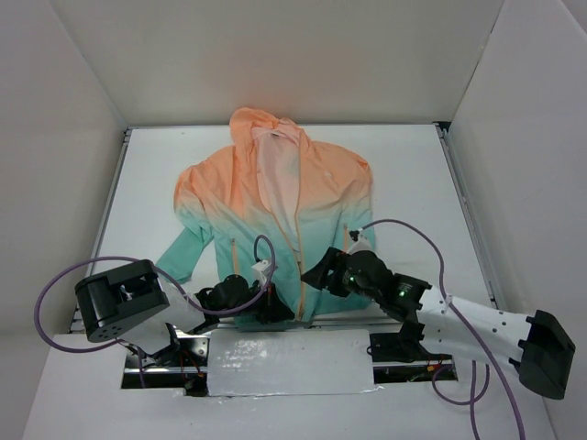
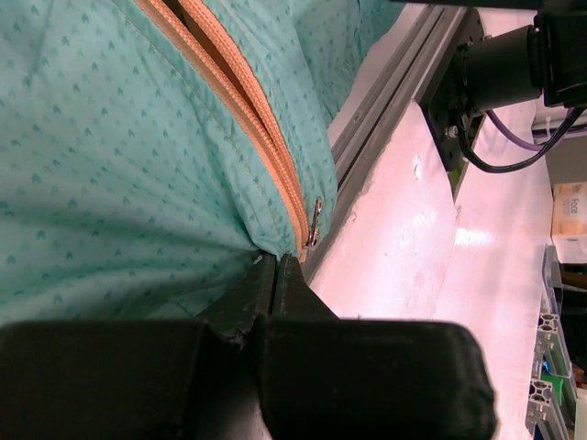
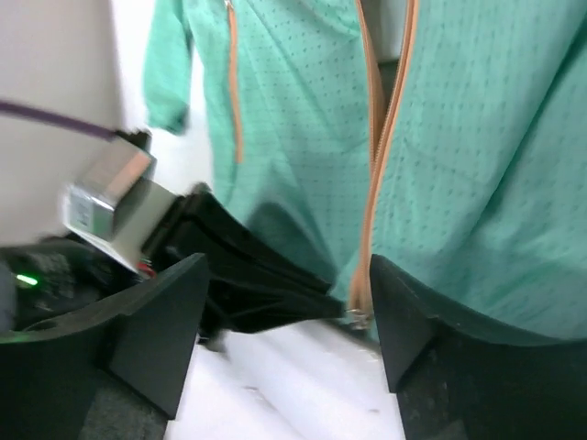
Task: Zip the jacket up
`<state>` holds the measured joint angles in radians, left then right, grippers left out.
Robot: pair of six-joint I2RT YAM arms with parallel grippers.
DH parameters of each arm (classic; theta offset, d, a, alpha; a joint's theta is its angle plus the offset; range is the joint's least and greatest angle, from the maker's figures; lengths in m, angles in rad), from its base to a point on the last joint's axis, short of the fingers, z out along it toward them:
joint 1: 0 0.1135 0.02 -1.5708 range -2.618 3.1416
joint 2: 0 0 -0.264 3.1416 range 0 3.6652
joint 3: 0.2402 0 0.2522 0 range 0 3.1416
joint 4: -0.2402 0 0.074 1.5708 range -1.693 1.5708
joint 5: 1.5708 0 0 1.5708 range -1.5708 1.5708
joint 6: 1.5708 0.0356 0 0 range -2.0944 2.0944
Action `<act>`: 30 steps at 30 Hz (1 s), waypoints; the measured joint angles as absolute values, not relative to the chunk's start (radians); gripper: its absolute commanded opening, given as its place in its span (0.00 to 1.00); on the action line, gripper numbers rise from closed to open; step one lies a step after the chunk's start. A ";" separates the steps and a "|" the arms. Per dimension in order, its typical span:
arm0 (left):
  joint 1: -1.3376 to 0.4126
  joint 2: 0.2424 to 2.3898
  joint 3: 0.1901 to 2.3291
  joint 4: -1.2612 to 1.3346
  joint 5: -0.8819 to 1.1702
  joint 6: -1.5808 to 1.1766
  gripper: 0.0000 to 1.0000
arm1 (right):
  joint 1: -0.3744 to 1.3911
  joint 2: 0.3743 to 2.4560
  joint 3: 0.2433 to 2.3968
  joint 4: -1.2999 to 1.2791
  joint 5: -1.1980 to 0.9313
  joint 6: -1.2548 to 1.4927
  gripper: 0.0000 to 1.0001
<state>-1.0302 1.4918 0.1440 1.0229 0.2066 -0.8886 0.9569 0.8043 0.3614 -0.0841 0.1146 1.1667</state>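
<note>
So, the jacket [image 1: 275, 211] lies flat on the tabletop [image 1: 413, 165], hood toward the far edge and hem right at the near edge, roughly midway along it. My left gripper [image 2: 278, 266] is clamped shut on the hem just beside the foot of the zipper [image 1: 298, 257], pinning the teal cloth. My right gripper [image 3: 286, 293] stands with its jaws spread wide and nothing held. The slider [image 3: 356, 316] sits low in that gap, close to one finger, at the hem end of the track. Above the slider the two orange tapes part, and pale lining shows near the collar, so I judge the zip barely begun. What matters next is this: the zipper's long axis runs straight away from the arms, near edge to far edge, and the slider lies just ahead of the right jaws. The right arm is the nearer one to take the pull tab — the left holds the hem against the drag.
</note>
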 measured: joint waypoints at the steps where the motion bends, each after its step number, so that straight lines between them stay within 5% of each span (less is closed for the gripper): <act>1: -1.030 1.492 0.144 1.023 0.207 -0.889 0.00 | 0.957 0.816 0.373 -0.093 0.100 1.097 0.53; 4: -1.031 1.492 0.146 1.019 0.207 -0.889 0.00 | 0.955 0.879 0.382 -0.093 -0.006 0.921 0.44; 13: -1.033 1.501 0.165 1.010 0.209 -0.885 0.00 | 0.958 1.005 0.382 -0.097 -0.228 0.645 0.54; 30: -1.033 1.514 0.171 1.008 0.215 -0.867 0.00 | 0.960 1.111 0.399 -0.044 -0.313 0.541 0.49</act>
<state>-1.0332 1.5135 0.1707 1.0077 0.2150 -0.8665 0.9596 1.1110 0.3992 -0.0444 -0.3126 0.5407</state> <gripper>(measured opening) 0.042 0.499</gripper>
